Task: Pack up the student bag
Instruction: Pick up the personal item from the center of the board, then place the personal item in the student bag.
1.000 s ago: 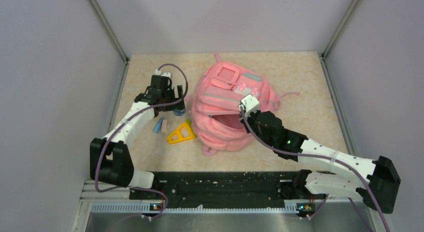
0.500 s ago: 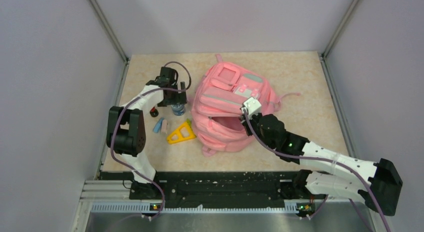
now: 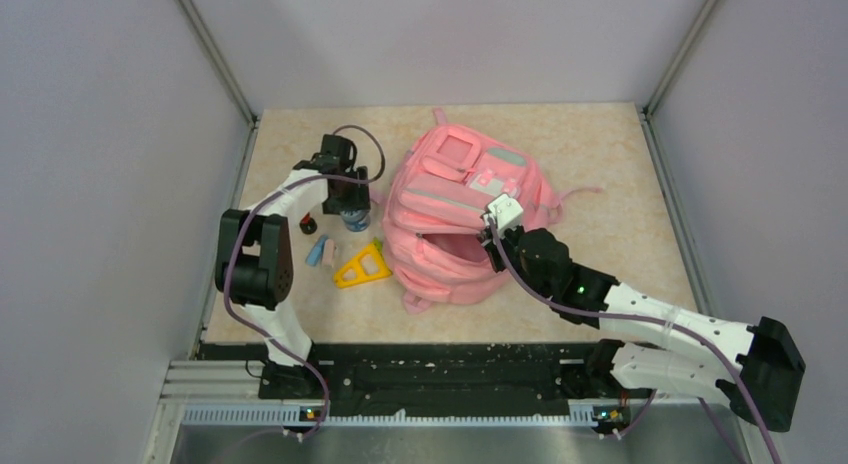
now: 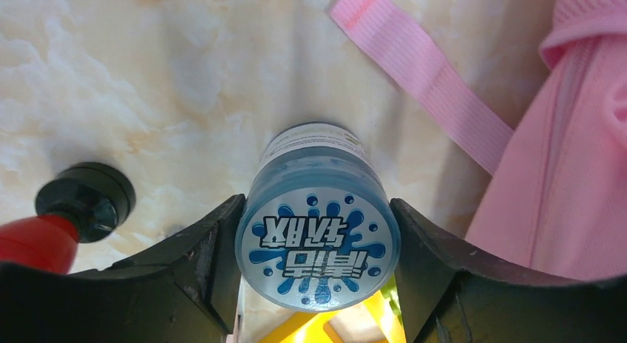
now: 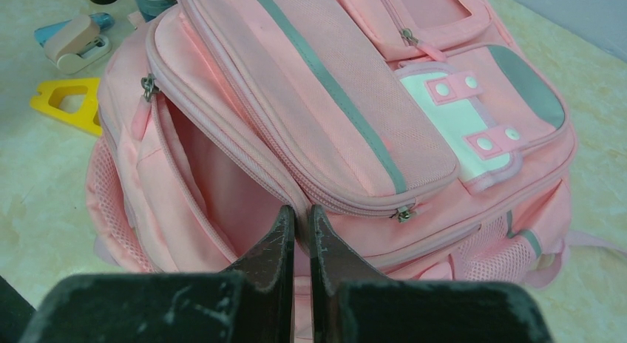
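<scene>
Step in hand: by the look of it, gripping the jar so that it could go into the bag.
Left claw: the left claw [image 4: 316, 210] was closed around a small blue-capped jar [image 4: 318, 247], with its fingers [image 4: 200, 269] touching the cap on both sides.
Jar: it stood upright on the desk [image 3: 600, 154], with its long axis straight up and its printed cap facing the wrist camera. It sat at the bottom centre of that view.
Bag: the pink bag [image 3: 440, 184] lay in the middle of the overhead view, with its front pockets facing up. It was just to the right of the jar, and one strap [image 4: 421, 77] ran across the desk between them.
Right claw: the right claw [image 5: 302, 214] was closed tight. It seemed to pinch the fabric rim above the opening [image 3: 455, 246], which gaped toward the bottom of the overhead view.
Key relation: seen from above, the opening lay to the lower right of the jar, around the near side of the bag. The jar would therefore need to be lifted and carried down and to the right rather than straight across.
Nearer arm: the left arm was at the jar and the right arm at the mouth of the bag.
In the way: a yellow set square [image 3: 362, 269] lay near the jar, on the lower side toward the opening.
Risk: the grip was only on the cap, so the jar might tilt when lifted.
</scene>
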